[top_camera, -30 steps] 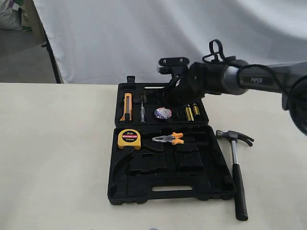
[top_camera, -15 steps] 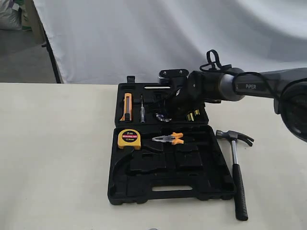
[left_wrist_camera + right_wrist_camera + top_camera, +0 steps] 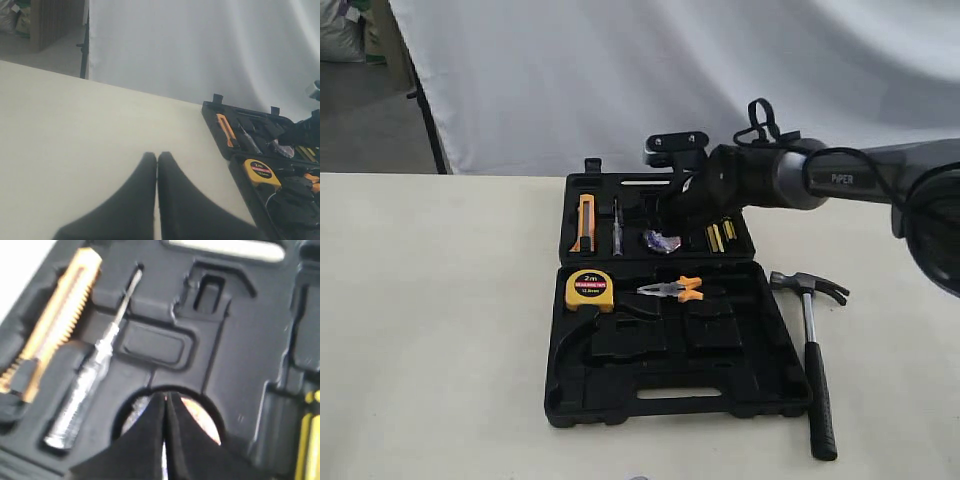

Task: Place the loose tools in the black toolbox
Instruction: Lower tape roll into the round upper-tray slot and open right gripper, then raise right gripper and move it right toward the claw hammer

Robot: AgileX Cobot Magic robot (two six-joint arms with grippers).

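Observation:
The black toolbox lies open on the table, both halves flat. Its near half holds a yellow tape measure and orange-handled pliers. The far half holds an orange utility knife, a clear tester screwdriver, yellow bits and a shiny round disc in a round recess. My right gripper is shut, its tips right over that disc. A hammer lies loose on the table right of the case. My left gripper is shut over bare table, left of the toolbox.
A white cloth backdrop hangs behind the table. The near half of the case has several unfilled recesses. The right arm's body hangs over the far right corner of the case.
The right gripper has barely moved over the far half, still at the round disc, which now shows only in part. Tools and hammer lie as before.

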